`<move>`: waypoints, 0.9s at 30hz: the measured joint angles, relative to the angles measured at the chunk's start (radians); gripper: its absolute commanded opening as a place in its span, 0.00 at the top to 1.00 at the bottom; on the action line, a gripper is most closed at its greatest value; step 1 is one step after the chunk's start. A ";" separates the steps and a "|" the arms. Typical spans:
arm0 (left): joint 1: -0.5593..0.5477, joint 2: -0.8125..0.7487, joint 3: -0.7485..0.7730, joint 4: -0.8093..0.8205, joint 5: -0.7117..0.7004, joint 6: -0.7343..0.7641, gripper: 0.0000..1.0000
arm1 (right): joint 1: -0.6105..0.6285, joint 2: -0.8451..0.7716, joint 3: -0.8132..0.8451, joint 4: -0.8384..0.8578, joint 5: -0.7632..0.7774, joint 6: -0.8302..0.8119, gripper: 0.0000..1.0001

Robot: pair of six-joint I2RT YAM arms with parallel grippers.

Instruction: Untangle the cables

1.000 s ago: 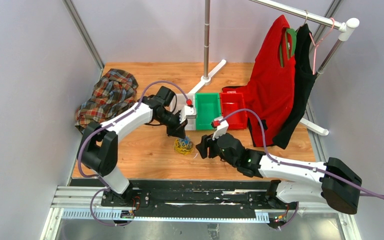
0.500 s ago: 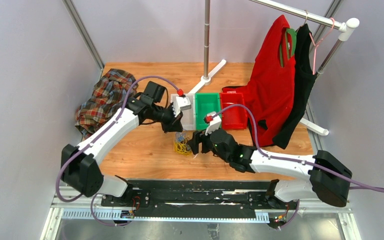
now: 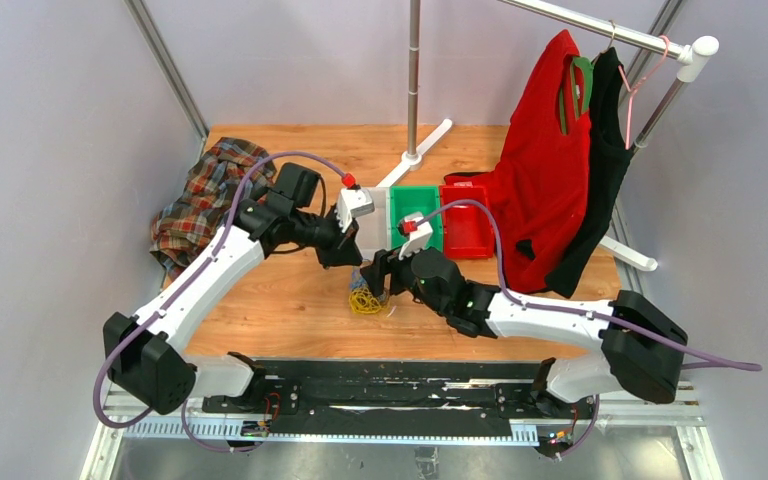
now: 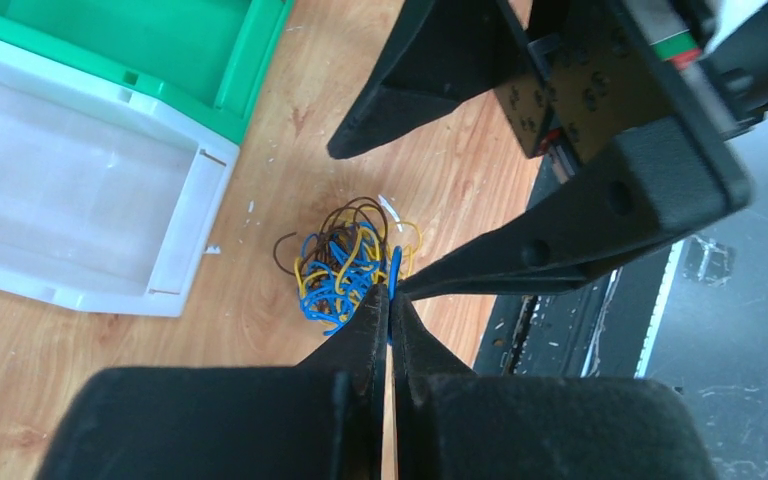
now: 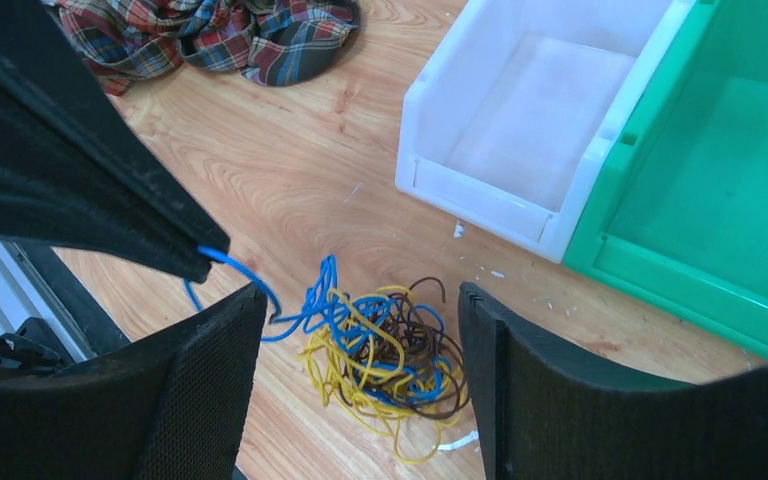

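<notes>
The cables (image 5: 380, 350) lie as one small tangle of yellow, blue and brown-black wire on the wooden surface (image 3: 290, 300). They sit just in front of a white bin (image 5: 480, 195) and near the front edge of the surface. The left end effector (image 4: 390, 300) is closed, and its two fingers meet at the tips and pinch a single blue strand. That strand runs from the tangle up to the fingertips and is lifted clear of the wood, while the rest of the wires rest flat. The right end effector (image 5: 362, 292) is open, with its fingers spread wide apart, one on each side above the tangle. It grips nothing, and the pictures do not show whether its fingers touch the wires. The two end effectors are close together over the same spot, the left coming from the far-left side and the right from the near-right. A green bin (image 5: 660, 270) stands against the white bin on its right, and a red bin (image 3: 465, 235) stands beyond that. A crumpled plaid cloth (image 3: 210, 195) lies well apart at the far left of the surface. A red garment (image 3: 550, 170) and a black garment (image 3: 600, 160) hang from a rack on the right.
</notes>
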 measured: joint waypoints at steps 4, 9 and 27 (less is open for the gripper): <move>0.000 -0.023 0.006 -0.016 0.011 -0.016 0.99 | 0.000 0.036 0.020 0.027 0.001 0.001 0.32; 0.002 -0.042 0.050 -0.054 0.019 -0.025 0.99 | -0.001 0.105 0.078 0.040 0.011 0.009 0.35; -0.001 -0.086 0.422 -0.201 0.061 -0.109 1.00 | -0.006 0.229 0.071 0.090 -0.020 0.065 0.45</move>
